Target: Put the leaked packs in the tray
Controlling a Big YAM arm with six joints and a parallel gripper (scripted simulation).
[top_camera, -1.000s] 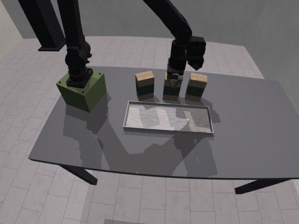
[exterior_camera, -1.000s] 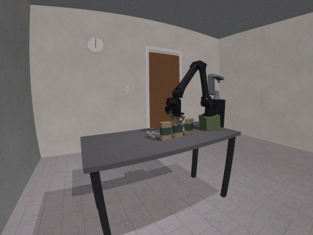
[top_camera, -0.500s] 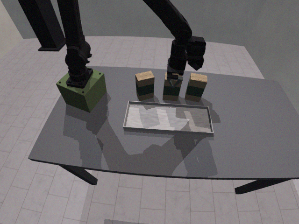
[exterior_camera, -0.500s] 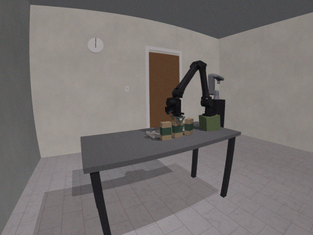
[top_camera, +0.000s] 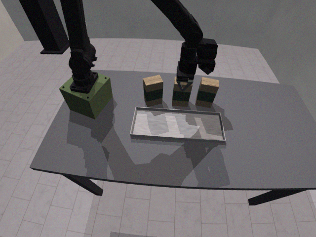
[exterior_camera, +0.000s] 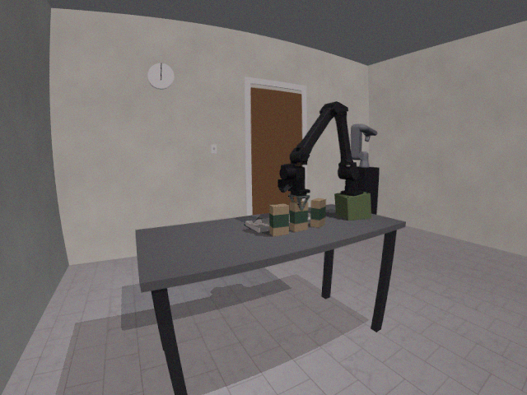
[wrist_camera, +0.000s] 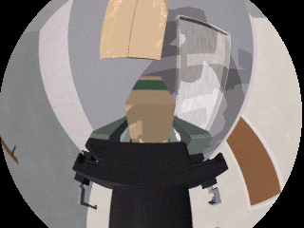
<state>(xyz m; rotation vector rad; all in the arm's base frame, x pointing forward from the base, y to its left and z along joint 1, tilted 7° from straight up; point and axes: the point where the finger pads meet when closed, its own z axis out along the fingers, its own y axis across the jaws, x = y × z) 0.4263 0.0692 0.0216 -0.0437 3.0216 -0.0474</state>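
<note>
Three tan coffee packs with green bands stand upright in a row behind the tray [top_camera: 178, 139] [exterior_camera: 255, 225] [wrist_camera: 199, 70]. In the top view they are the left pack [top_camera: 152, 90] [exterior_camera: 318, 212], the middle pack [top_camera: 181, 96] [exterior_camera: 298, 217] [wrist_camera: 148, 114] and the right pack [top_camera: 207, 92] [exterior_camera: 279, 220]. My gripper [top_camera: 182, 85] [exterior_camera: 299, 202] [wrist_camera: 150, 115] reaches straight down over the middle pack, its fingers pressed on the upper part of the pack's two big sides. The pack stands on the table. The tray holds no pack. A neighbouring pack [wrist_camera: 135, 22] shows in the wrist view.
The arm's green base block [top_camera: 86, 99] [exterior_camera: 352, 206] stands at the table's back left corner in the top view. The packs stand close together, with narrow gaps between them. The grey table [top_camera: 255, 142] extends wide to the right and front.
</note>
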